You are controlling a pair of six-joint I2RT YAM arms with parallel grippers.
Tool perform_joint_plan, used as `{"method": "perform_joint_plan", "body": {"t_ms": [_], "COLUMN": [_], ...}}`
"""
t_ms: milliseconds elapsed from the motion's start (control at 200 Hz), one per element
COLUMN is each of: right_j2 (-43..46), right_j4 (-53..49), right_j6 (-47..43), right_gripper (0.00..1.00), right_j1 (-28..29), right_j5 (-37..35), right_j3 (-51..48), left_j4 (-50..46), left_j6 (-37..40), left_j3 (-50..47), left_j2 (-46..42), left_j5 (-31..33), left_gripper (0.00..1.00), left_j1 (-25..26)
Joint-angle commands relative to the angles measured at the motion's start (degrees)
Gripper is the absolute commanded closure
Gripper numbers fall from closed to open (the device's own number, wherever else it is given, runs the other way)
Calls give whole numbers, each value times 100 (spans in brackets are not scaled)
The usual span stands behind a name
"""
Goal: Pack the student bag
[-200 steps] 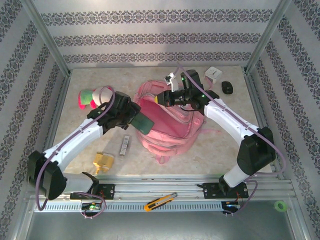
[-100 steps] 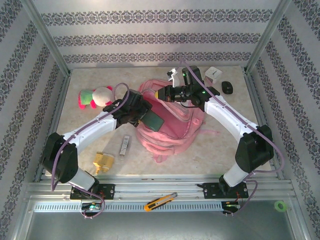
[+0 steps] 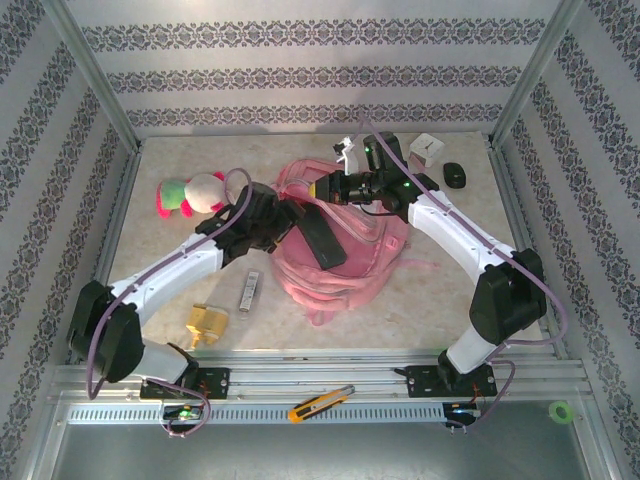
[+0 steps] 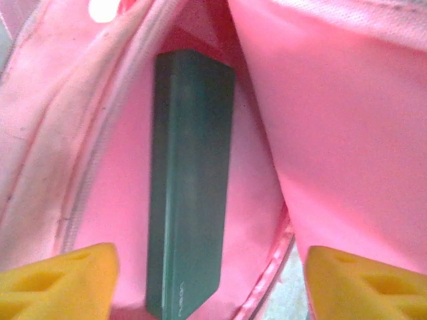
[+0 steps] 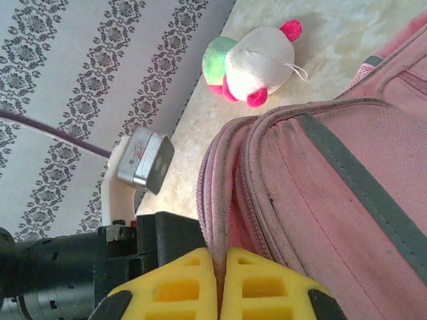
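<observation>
One student bag (image 3: 350, 285), one dark green case (image 4: 190, 180) inside it, one plush toy (image 3: 190, 193).
Left gripper (image 4: 212, 283) spread wide around the case, right gripper (image 5: 219, 280) pinching the bag's rim; marbled beige table (image 3: 455, 300), patterned wallpaper walls (image 3: 320, 80).

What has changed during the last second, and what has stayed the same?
The left end effector carried the green box to the right, into the open bag, and let it go. The box now lies inside, untouched between the open jaws. The right end effector stayed shut on the bag's rim. The plush toy did not move.
</observation>
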State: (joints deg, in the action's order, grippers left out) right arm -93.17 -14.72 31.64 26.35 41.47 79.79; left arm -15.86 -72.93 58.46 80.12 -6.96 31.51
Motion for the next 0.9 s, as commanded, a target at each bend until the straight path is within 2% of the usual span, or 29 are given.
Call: {"method": "perform_joint_plan", "body": {"t_ms": [0,65,175,245,485,605,675,789,894], "right_j2": [154,167,182,201,210,214,216,211,241], "right_j4": [352,351,356,369,369,367,365,369,368], "right_j6": [136,128,149,188,194,220,232,248,268], "right_gripper": [100,100,100,100,100,100,100,100,100], "right_j1": [-51,-51,-51,-51,-51,-51,-51,-51,-48], "right_j5": [226,229,212,203,221,219,216,255,249], "right_j3": [152,121,81,88,203,239,256,300,309], "left_j4": [709,811,1420,1810,1576,1620,2000,2986,4040], "left_j6": [276,426,565,647,732,771,819,708,396], "left_j3": [-466,-536,-690,-743,-379,-368,-403,-362,-246], "left_j2": [-256,-210,-18,147,960,1277,1475,1906,2285], "left_j5": [-132,-272,-557,-629,-183,82,50,-252,-484], "left_gripper": [37,45,49,49,47,44,45,57,61], "left_j1": [42,73,199,318,793,857,857,857,880]}}
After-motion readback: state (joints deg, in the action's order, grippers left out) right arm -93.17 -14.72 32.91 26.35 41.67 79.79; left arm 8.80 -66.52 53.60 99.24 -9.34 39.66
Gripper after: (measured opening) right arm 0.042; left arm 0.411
